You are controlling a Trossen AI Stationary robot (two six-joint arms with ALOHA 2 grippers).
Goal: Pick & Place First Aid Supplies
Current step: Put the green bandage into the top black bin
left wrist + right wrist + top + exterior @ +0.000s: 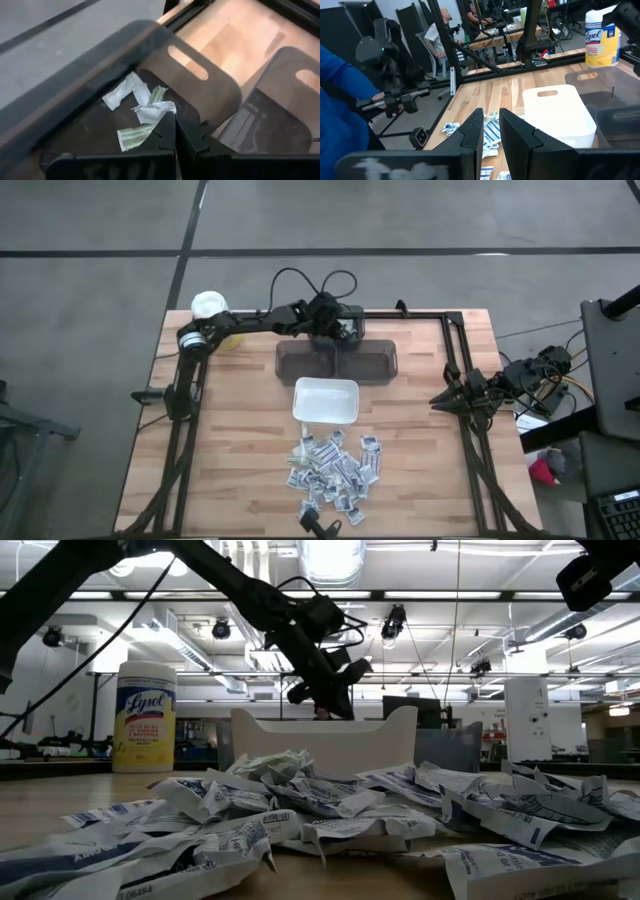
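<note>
The first aid supplies, small white packets with bluish print, lie in a loose pile (335, 470) (300, 810) on the wooden table near its front edge. A white rectangular dish (325, 400) stands just beyond them. Behind it stands a dark see-through bin (335, 363) with two compartments. Two packets (122, 92) (135, 137) lie on the floor of a separate dark bin behind that one. My left gripper (340, 335) (175, 122) slants down over that separate bin, shut on another packet (152, 110). My right gripper (445, 400) (491, 132) waits at the table's right edge, its fingers a little apart with nothing between them. My left gripper pinches one end of a crumpled white and greenish packet (167, 106) between its two fingertips. The fingers slant down from the table's left and far side. The packet sticks out beyond the tips over the separate bin. Whether it touches the packets below cannot be told.
A yellow canister with a white lid (210, 305) (146, 715) stands at the far left corner. A black frame (455, 320) rims the table. Beyond the front edge, the right wrist view shows a person's blue sleeve (340, 100) and a camera stand (395, 100).
</note>
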